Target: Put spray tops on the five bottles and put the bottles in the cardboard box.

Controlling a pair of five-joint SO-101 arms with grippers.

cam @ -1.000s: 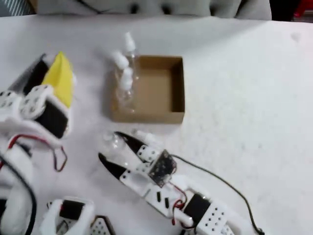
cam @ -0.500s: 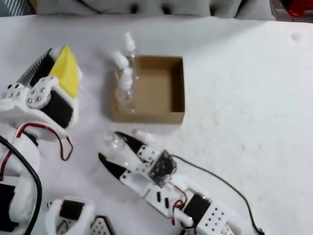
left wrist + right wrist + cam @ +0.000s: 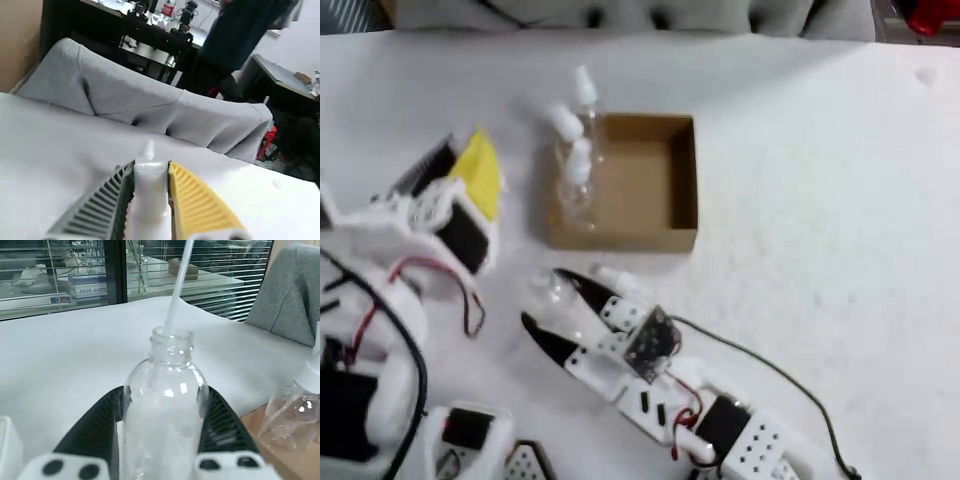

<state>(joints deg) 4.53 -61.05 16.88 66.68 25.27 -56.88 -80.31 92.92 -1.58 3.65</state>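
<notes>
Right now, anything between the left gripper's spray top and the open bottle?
Nothing visible. The left gripper clamps the spray top; a thin tube already sits in the open neck of the bottle in the right gripper.

Setting: you are working in an office-type lab room, not a home. Your white-covered table (image 3: 820, 200) meets a grey tufted sofa (image 3: 150, 110) at its far edge. Behind the sofa stands a dark workbench (image 3: 145, 35) loaded with bottles and small equipment, with a second desk (image 3: 285, 75) further right. The right wrist view shows a window with slatted blinds (image 3: 225, 270) and stacked boxes (image 3: 85, 287) beyond the glass.
</notes>
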